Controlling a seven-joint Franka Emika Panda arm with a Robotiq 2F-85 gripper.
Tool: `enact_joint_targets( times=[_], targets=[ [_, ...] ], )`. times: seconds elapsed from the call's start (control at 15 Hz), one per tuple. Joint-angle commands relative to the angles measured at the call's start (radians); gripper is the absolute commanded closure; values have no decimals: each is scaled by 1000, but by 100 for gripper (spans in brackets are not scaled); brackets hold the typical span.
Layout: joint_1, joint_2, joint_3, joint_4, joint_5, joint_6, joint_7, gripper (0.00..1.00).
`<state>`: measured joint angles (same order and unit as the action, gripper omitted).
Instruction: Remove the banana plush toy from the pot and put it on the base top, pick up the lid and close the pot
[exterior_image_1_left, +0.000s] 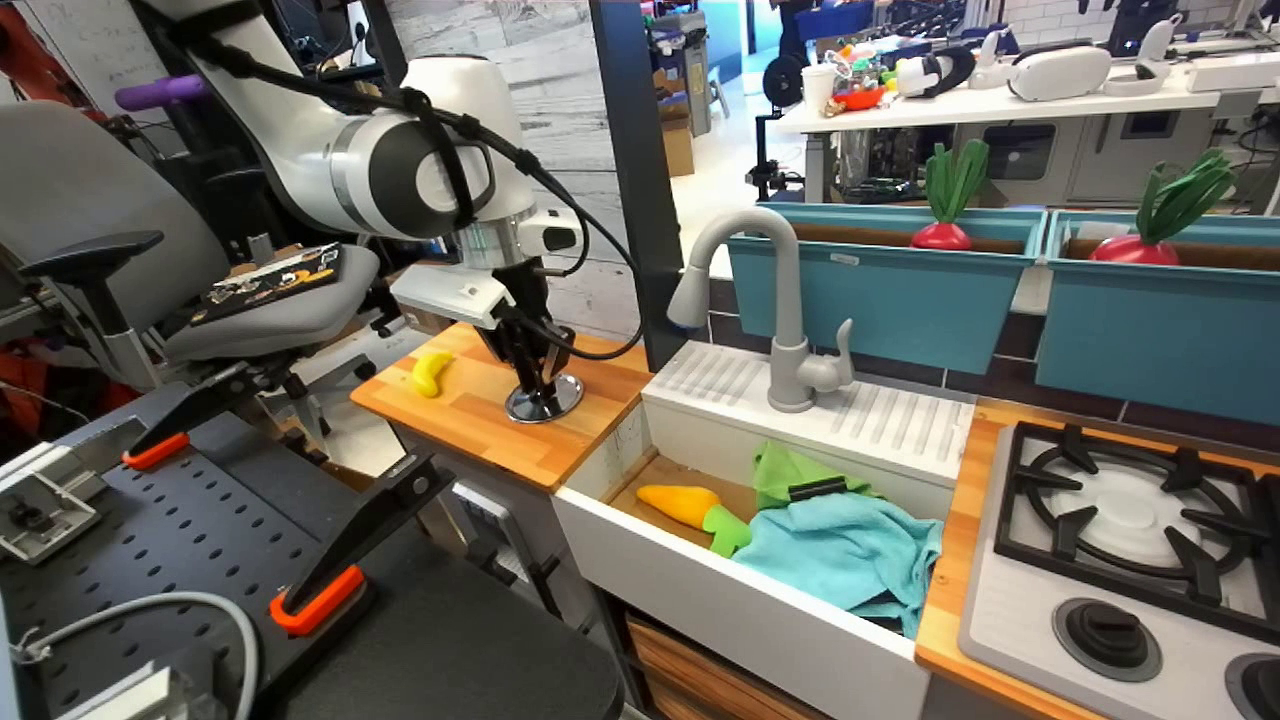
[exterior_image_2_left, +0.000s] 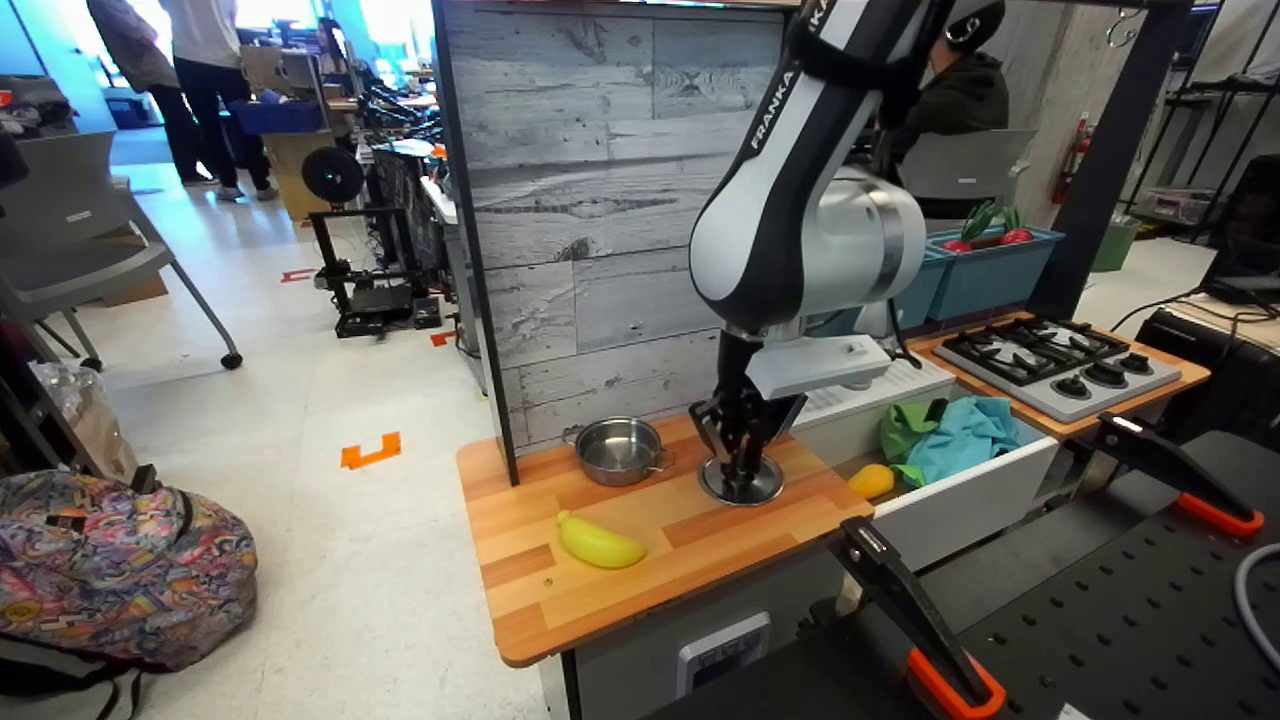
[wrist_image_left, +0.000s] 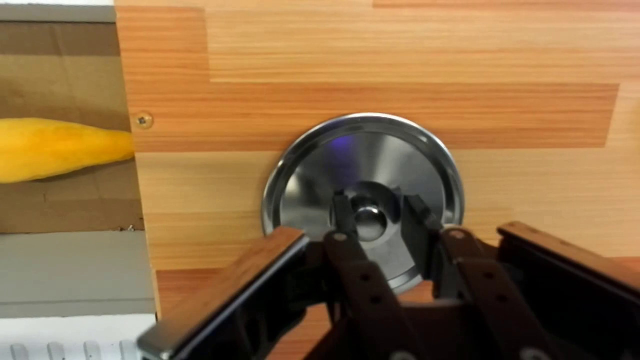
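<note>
The yellow banana plush (exterior_image_1_left: 430, 373) lies on the wooden top; it also shows in an exterior view (exterior_image_2_left: 600, 543). The small steel pot (exterior_image_2_left: 612, 468) stands uncovered near the back panel; it is hidden behind the arm in an exterior view and out of the wrist view. The round steel lid (wrist_image_left: 305, 185) lies flat on the wood, knob up, in both exterior views (exterior_image_1_left: 520, 405) (exterior_image_2_left: 715, 487). My gripper (wrist_image_left: 376, 202) points down over the lid, open, its fingers on either side of the knob (wrist_image_left: 370, 224). The left finger is close to the knob; a gap shows at the right.
The wooden top (exterior_image_2_left: 540, 600) ends at a sink (exterior_image_1_left: 700, 610) holding a yellow-orange plush vegetable (exterior_image_1_left: 680, 503) and a blue cloth (exterior_image_1_left: 840, 550). A grey panel (exterior_image_2_left: 620, 250) rises behind the pot. A faucet (exterior_image_1_left: 790, 300) and stove (exterior_image_1_left: 1130, 520) stand beyond.
</note>
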<state>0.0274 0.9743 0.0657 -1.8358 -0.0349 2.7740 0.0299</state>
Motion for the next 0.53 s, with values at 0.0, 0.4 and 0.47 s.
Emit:
enact_joint_targets(
  times=[0.0,0.4,0.47],
  targets=[
    [-22,33,15,64,26,-53,-31,98],
    [-3,13,3,52,20,-62,-17,95],
    [2,1,1,34,19,-55,-12,95]
  ],
)
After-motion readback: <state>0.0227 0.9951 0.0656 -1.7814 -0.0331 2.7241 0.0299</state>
